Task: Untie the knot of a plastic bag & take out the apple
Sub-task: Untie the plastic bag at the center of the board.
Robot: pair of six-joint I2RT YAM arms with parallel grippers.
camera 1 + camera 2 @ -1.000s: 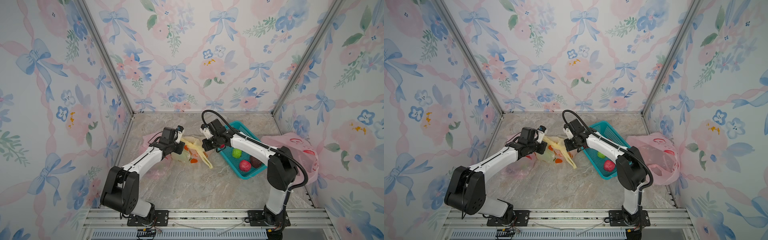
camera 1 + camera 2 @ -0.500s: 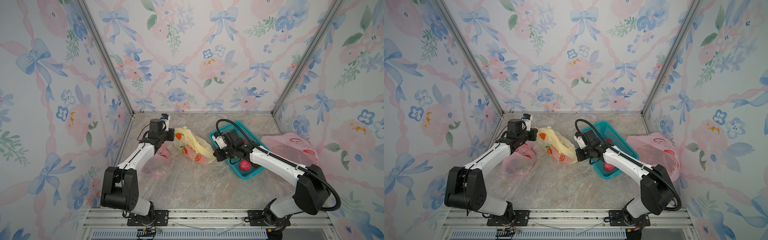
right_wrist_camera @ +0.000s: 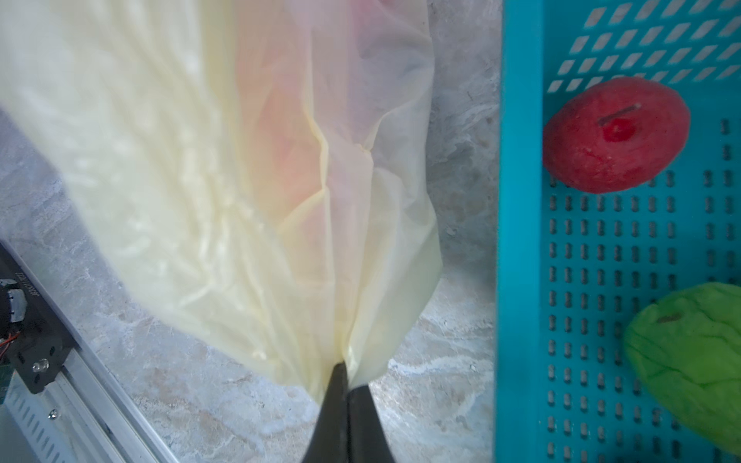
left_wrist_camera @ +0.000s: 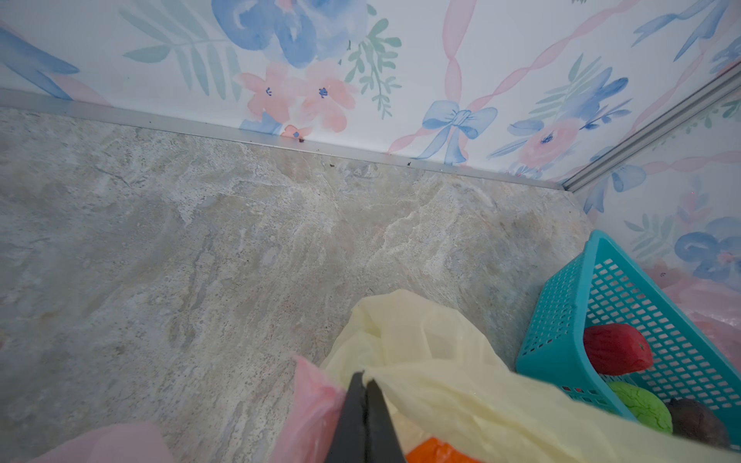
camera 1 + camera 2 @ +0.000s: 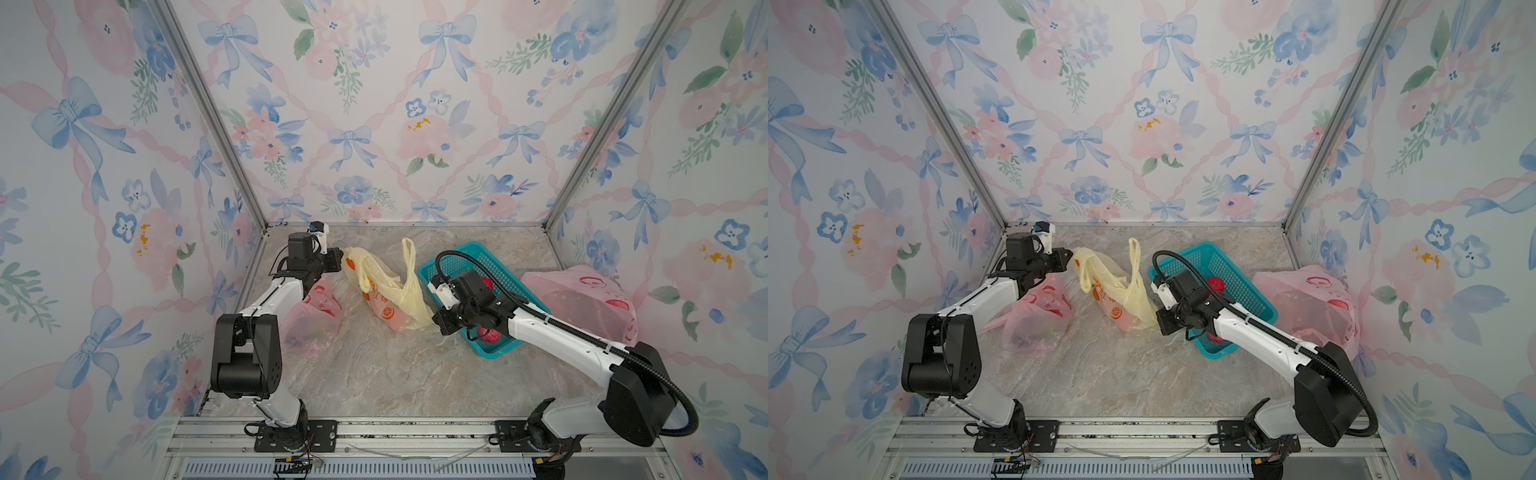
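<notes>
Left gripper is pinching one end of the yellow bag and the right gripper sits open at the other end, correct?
Not quite. The right gripper is not open: its jaws are shut on the yellow bag, as the right wrist view shows. The left gripper does pinch the other end.

Plastic bag (image 5: 388, 286) lies on the table (image 5: 395, 374), strung between left end effector (image 5: 338, 259) and right end effector (image 5: 433, 316), one end in each. Basket (image 5: 469, 251) sits just right of the right end effector, partly under that arm, with fruit (image 4: 615, 348) inside. Second bag (image 5: 311, 328) is near the left end effector, on the base side, under that arm. Third bag (image 5: 582, 299) is beyond the basket, well apart from the right end effector, at the side wall.
</notes>
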